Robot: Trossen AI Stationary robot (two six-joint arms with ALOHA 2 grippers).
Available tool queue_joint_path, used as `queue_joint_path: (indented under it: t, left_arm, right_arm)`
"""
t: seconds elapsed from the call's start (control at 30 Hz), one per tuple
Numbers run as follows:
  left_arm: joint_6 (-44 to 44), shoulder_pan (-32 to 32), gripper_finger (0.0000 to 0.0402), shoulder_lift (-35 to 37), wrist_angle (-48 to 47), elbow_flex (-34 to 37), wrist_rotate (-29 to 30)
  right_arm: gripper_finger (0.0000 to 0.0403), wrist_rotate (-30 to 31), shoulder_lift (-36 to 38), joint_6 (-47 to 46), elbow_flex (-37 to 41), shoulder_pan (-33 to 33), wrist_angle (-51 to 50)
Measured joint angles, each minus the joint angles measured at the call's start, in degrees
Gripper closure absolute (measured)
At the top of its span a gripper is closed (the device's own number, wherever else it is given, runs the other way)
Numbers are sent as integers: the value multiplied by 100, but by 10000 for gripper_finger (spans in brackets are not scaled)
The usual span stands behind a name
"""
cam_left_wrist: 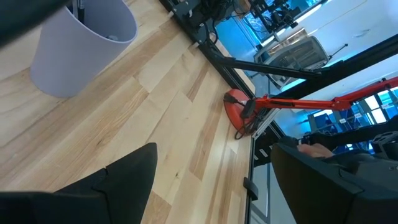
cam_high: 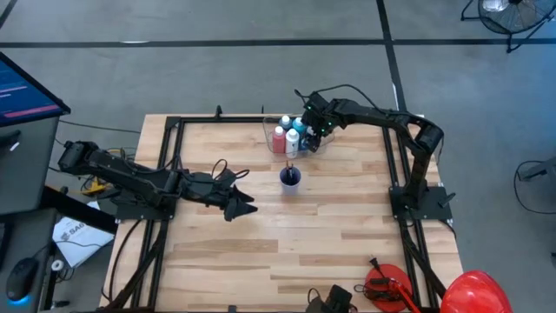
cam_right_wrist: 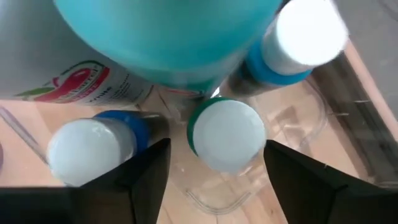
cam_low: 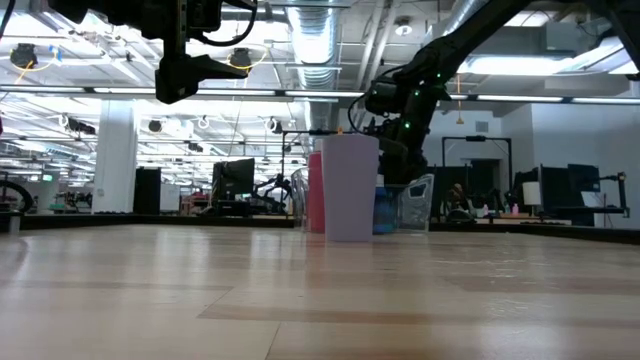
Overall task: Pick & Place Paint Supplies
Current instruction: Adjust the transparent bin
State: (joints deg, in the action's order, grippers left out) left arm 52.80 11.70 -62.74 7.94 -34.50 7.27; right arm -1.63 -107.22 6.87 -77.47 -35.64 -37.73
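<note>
The clear tub (cam_high: 271, 130) stands at the table's far middle and holds several white-capped bottles: a red one (cam_high: 279, 139), a teal one (cam_right_wrist: 227, 134), two blue ones (cam_right_wrist: 90, 146), and a large light blue one (cam_right_wrist: 174, 37). My right gripper (cam_right_wrist: 214, 168) is open above the tub, pointing down, with a finger on either side of the teal bottle's white cap and a gap on both sides. A dark brush (cam_high: 289, 171) stands in the blue-purple cup (cam_high: 290, 178). My left gripper (cam_high: 241, 206) is open and raised above the table, left of the cup.
The cup (cam_low: 350, 187) stands just in front of the tub, toward the near edge. A red lamp stands at the near right corner. Black frame rails (cam_high: 165, 165) run along the table's left and right sides. Bare wood (cam_high: 287, 243) lies near of the cup.
</note>
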Motion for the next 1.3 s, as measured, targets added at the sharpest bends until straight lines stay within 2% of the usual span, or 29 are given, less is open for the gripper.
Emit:
queue_joint_path:
  t: [0.43,0.87,1.3]
  left_arm:
    - [-24,0,94,0,0,0,-2]
    - [-157,-15,94,0,-1,0,-2]
    - [-308,-298,94,0,24,0,-2]
  right_arm:
    - [152,22,468,-50,-4,-11,-3]
    - [152,33,914,-51,-9,-11,-539]
    - [152,17,1753,-588,-11,249,-923]
